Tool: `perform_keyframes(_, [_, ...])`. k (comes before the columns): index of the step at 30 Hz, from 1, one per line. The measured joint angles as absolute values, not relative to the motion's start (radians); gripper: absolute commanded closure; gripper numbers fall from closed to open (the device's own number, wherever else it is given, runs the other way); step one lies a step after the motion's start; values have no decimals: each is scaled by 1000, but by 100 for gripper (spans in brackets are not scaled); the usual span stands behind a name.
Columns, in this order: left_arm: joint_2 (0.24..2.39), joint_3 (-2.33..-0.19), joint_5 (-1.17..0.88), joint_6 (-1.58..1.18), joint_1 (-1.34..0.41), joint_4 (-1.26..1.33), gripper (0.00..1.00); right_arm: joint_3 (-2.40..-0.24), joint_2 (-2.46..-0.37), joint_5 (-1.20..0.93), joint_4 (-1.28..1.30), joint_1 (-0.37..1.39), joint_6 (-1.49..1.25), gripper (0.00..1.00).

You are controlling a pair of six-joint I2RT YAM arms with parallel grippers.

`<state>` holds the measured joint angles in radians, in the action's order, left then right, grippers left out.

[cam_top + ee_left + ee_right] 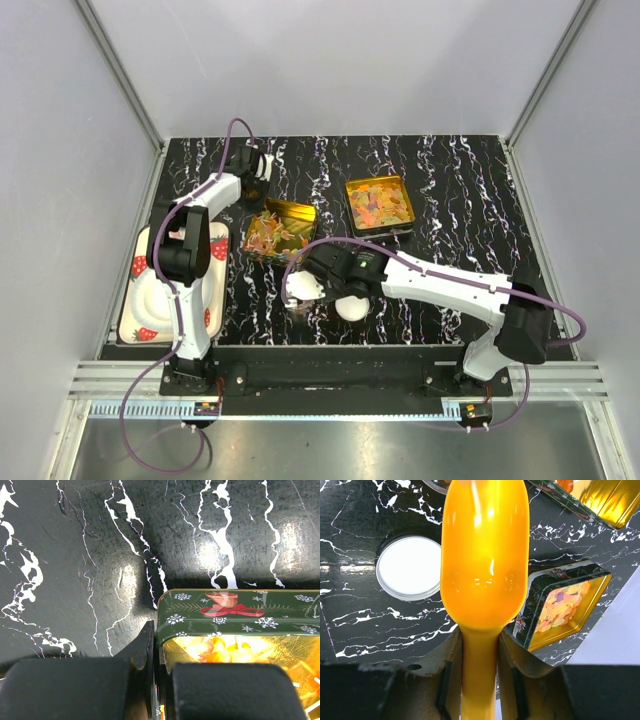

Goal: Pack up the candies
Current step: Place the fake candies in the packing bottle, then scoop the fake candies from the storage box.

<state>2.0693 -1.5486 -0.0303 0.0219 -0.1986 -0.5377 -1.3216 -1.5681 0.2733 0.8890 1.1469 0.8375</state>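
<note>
Two square gold tins stand open on the black marbled table, a left tin (281, 229) and a right tin (380, 205), both holding the candies (377, 201), small orange, red and yellow pieces. My left gripper (156, 647) is shut on the green, snowflake-printed side wall of the left tin (235, 612), one finger inside and one outside, with candies (227, 649) just past it. My right gripper (480, 642) is shut on the handle of a yellow-orange scoop (485, 555), whose bowl shows its hollow inside. From above, the right gripper (318, 272) hangs in front of the left tin.
A white round lid (409, 567) lies left of the scoop. The lid and a clear round jar (350, 307) sit by the right gripper. A strawberry-print plate (150, 290) rests at the table's left edge. Grey walls close in three sides.
</note>
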Motion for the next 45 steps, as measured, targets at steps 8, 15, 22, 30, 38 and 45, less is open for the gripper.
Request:
perform_keyframes(8, [2069, -1549, -30, 22, -199, -538, 100, -1322, -1583, 299, 893, 1161, 846, 100])
perform_keyframes(15, [2069, -1549, -31, 22, -199, -538, 100, -1349, -1586, 318, 904, 1162, 853, 100])
perform_keyframes(22, [2069, -1546, -35, 22, -199, -533, 100, -1444, -1586, 329, 894, 1160, 864, 100])
perform_keyframes(30, [2053, -1511, -59, 23, -196, -493, 100, -1498, -1642, 386, 807, 1103, 916, 100])
perform_keyframes(38, [1921, -1351, -135, 7, -162, -352, 100, -1511, -1676, 443, 678, 1047, 920, 100])
perform_keyframes(45, [1804, -1238, -182, -20, -151, -210, 100, -1511, -1676, 477, 609, 1033, 910, 100])
